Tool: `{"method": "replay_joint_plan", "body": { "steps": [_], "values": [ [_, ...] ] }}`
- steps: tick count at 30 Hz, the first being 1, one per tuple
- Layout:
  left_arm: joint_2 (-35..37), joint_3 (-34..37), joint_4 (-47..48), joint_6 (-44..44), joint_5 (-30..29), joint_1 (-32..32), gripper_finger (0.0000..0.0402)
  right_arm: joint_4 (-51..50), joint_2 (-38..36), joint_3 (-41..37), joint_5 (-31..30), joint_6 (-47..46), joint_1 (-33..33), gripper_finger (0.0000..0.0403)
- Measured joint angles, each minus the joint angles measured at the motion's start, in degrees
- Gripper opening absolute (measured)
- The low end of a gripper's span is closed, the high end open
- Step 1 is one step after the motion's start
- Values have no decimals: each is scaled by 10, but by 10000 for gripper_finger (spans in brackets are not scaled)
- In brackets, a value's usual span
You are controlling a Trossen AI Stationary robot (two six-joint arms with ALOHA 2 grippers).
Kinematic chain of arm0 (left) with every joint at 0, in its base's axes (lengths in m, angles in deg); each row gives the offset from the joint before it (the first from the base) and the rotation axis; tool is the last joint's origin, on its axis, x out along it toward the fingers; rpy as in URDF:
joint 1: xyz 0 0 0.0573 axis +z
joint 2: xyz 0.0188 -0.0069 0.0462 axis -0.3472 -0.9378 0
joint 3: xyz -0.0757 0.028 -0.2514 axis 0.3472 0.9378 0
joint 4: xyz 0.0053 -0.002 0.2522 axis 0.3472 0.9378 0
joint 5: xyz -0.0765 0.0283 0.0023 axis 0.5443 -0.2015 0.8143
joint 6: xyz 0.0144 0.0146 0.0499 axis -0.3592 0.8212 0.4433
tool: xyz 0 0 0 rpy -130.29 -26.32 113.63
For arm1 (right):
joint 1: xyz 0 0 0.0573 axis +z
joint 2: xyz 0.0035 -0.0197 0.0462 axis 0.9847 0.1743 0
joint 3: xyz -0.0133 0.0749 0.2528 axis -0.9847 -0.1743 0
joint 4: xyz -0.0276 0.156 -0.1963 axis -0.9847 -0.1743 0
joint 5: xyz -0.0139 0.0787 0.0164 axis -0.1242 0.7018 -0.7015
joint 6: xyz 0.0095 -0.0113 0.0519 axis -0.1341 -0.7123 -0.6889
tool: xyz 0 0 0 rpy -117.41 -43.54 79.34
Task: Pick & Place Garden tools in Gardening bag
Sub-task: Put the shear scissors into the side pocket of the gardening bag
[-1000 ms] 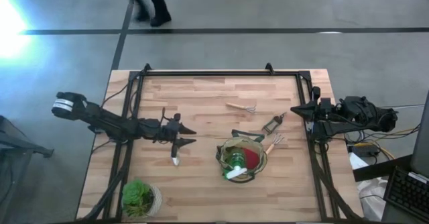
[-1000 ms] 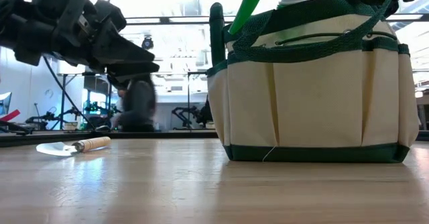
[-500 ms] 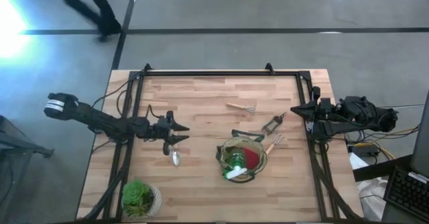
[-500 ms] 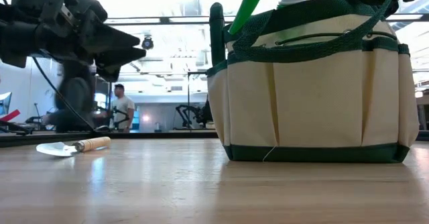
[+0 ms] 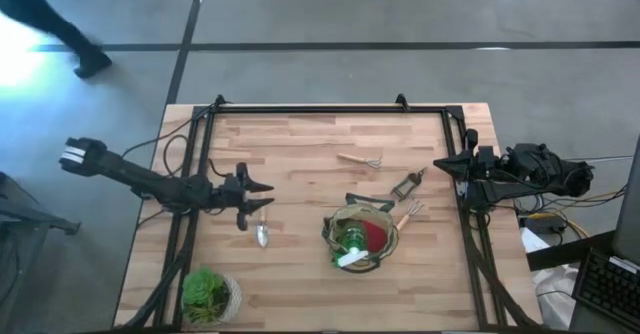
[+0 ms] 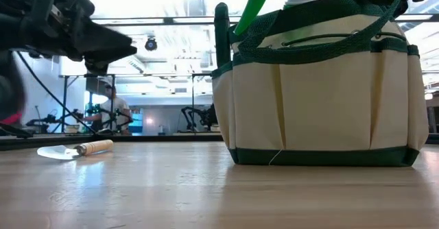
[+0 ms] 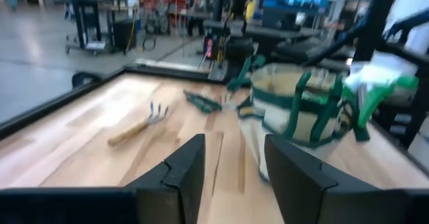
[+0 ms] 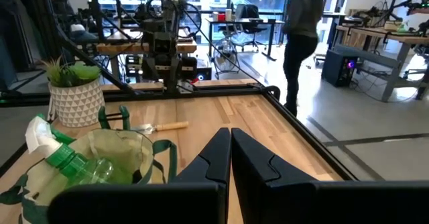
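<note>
The olive-tan gardening bag (image 5: 360, 236) stands on the table right of centre, with a green spray bottle (image 5: 350, 242) and a pink-red item (image 5: 375, 236) inside it. A wooden-handled trowel (image 5: 262, 234) lies flat on the table left of the bag, and it also shows in the low view (image 6: 75, 149). A rake fork (image 5: 362, 160), dark pruners (image 5: 405, 185) and a second fork (image 5: 410, 212) lie behind and to the right of the bag. My left gripper (image 5: 266, 196) is open and empty above the table, just beyond the trowel. My right gripper (image 5: 438, 164) is shut at the table's right edge.
A leafy plant in a pale pot (image 5: 208, 294) stands at the near left corner. A dark metal frame (image 5: 310, 109) runs round the table's edges. Bare wood lies in front of the bag. People show in the room beyond.
My left gripper has drawn back toward the table's left edge, away from the bag, staying open and above the table. The trowel has stayed where it lay. A person has walked across the floor beyond the table.
</note>
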Motion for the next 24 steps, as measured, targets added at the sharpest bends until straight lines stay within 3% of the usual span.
{"method": "replay_joint_plan", "body": {
  "steps": [7,16,24],
  "values": [
    [131,-42,239,-8,-1,0,104,0,0,0,0,0,0,8],
    [247,25,262,23,28,0,11,0,0,0,0,0,0,8],
    [299,30,317,45,41,2,3,0,0,0,-1,0,0,8]
  ]
}}
